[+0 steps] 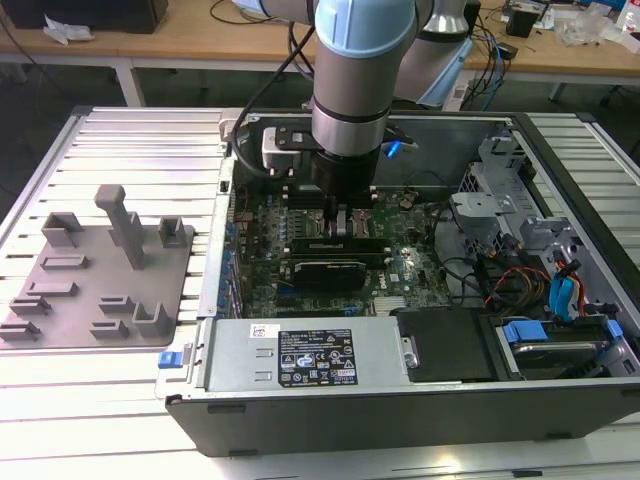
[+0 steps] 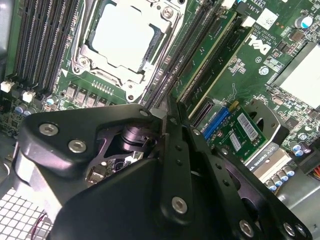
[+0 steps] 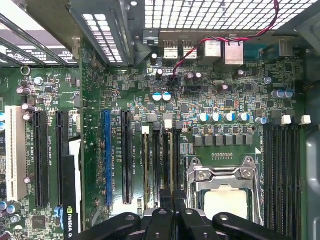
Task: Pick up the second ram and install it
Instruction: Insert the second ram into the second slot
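One thin green second ram (image 2: 172,92) stands edge-on between black metal jaws

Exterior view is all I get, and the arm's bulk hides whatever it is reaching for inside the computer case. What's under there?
Observer: In the second wrist view the gripper sits at the memory slots, right beside the square silver processor.
Visitor: Is a memory stick there?
Observer: Yes. The second ram, a green stick, stands on edge along the slots just ahead of the gripper. I can't tell whether it is gripped.
Visitor: Anything colourful?
Observer: In the first wrist view, one long blue slot stands among black ones.
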You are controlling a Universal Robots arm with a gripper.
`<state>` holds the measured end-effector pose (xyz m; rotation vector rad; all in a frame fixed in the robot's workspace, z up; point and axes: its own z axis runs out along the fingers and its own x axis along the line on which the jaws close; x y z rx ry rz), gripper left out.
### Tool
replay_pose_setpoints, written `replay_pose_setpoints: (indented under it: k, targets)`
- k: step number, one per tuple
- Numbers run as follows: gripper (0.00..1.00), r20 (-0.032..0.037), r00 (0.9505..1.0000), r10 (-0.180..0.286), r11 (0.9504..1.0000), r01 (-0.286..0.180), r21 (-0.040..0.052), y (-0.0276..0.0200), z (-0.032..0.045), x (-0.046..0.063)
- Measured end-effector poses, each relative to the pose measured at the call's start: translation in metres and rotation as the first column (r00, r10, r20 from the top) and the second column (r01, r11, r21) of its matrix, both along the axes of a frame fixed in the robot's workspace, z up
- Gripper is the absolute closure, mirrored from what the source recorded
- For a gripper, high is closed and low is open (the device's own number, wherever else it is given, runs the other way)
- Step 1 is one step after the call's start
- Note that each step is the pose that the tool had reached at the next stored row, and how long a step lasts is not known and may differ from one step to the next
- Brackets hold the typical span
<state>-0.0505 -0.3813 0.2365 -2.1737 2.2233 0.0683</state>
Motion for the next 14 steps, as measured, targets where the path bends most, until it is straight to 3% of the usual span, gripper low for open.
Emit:
replay_pose_setpoints:
  k: [14]
  targets:
    - [0.91,0.0001,1.0,0.008,1.0,-0.008,0.0002,-0.0001,-0.0005,0.0]
